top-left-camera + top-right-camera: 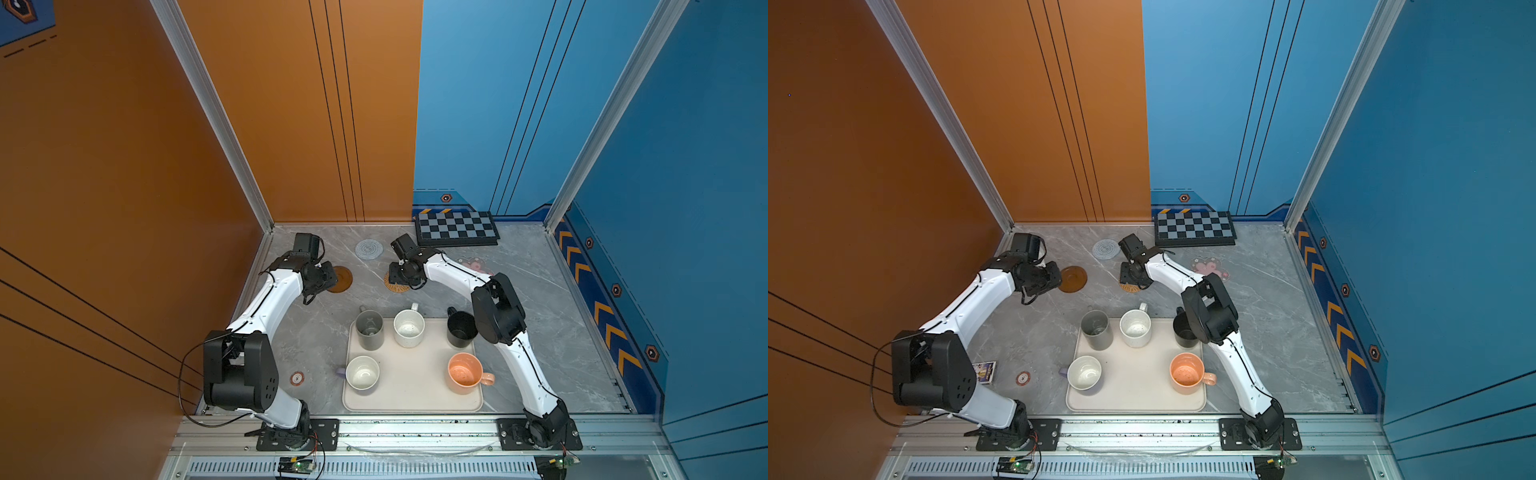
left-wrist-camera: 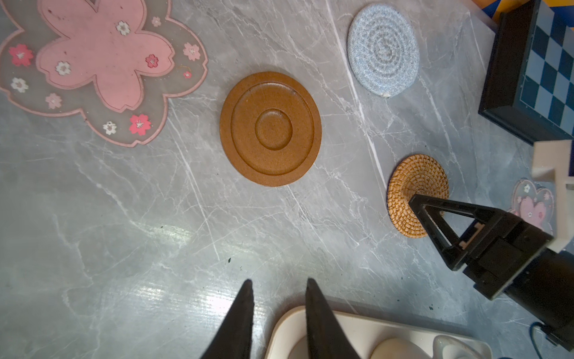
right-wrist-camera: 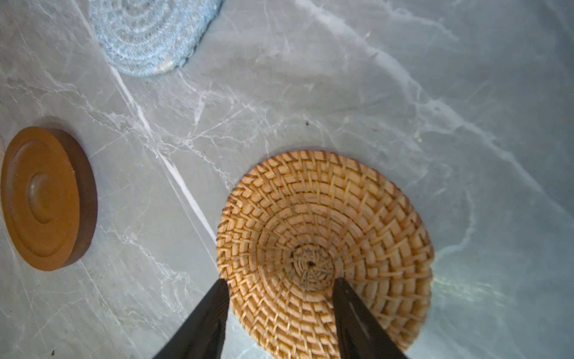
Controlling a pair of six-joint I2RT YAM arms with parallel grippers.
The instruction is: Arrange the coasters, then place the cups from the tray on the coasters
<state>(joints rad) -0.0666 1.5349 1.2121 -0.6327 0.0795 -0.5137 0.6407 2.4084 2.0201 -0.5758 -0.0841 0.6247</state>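
Right end effector apart over rattan coaster; left end effector narrowly apart, empty.

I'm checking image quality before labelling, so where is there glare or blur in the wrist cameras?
Left wrist view: bright glare streaks on the marble table, brown coaster sharp. Right wrist view: rattan coaster crisp, knitted coaster at the frame edge softer, pale glare beside the rattan.

Grey marble table bears tray, coasters (five), chequered board, sticker.
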